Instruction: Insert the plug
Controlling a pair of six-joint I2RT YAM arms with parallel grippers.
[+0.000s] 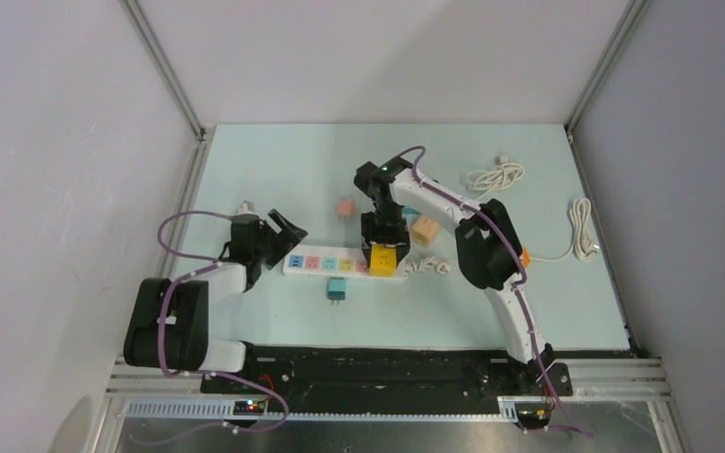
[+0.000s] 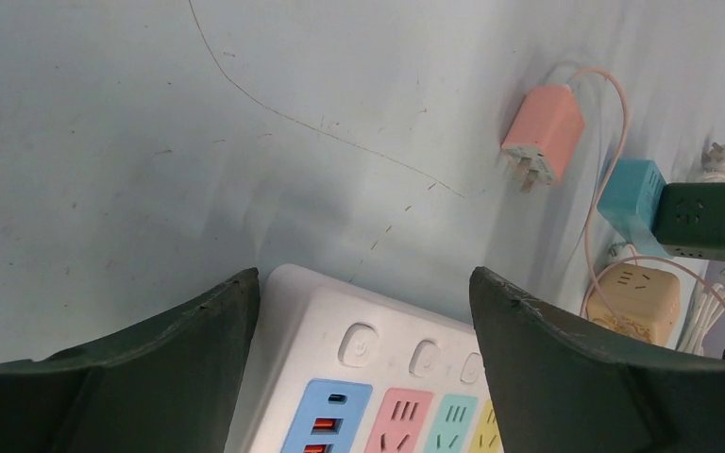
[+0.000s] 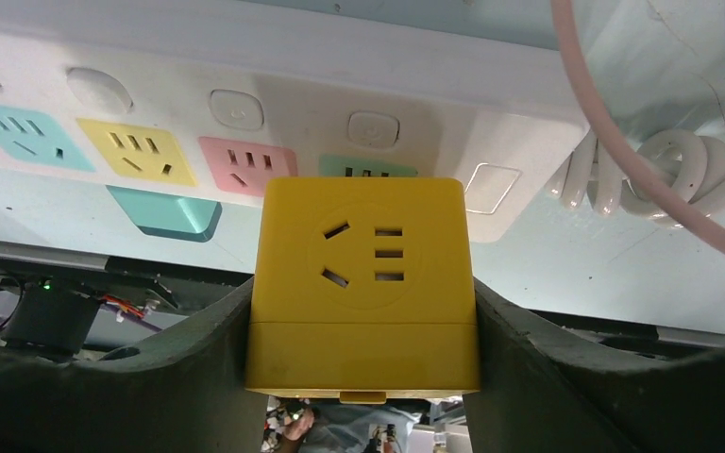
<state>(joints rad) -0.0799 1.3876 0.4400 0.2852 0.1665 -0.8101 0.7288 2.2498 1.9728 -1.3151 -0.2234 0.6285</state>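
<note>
A yellow cube plug (image 3: pixel 363 283) sits between the fingers of my right gripper (image 3: pixel 363 288), which is shut on its two sides. In the top view the yellow plug (image 1: pixel 382 260) is at the right end of the white power strip (image 1: pixel 330 264), under the right gripper (image 1: pixel 384 247). It covers most of the strip's green socket (image 3: pixel 368 170); its prongs are hidden. My left gripper (image 2: pixel 363 278) stands open, one finger on each side of the strip's left end (image 2: pixel 378 377). From above, the left gripper (image 1: pixel 288 236) is just left of the strip.
A teal plug (image 1: pixel 336 289) lies in front of the strip, a pink adapter (image 1: pixel 345 206) behind it and a tan cube (image 1: pixel 425 229) to the right. The strip's coiled cord (image 1: pixel 429 266) trails right. White cables (image 1: pixel 496 176) lie at the back right.
</note>
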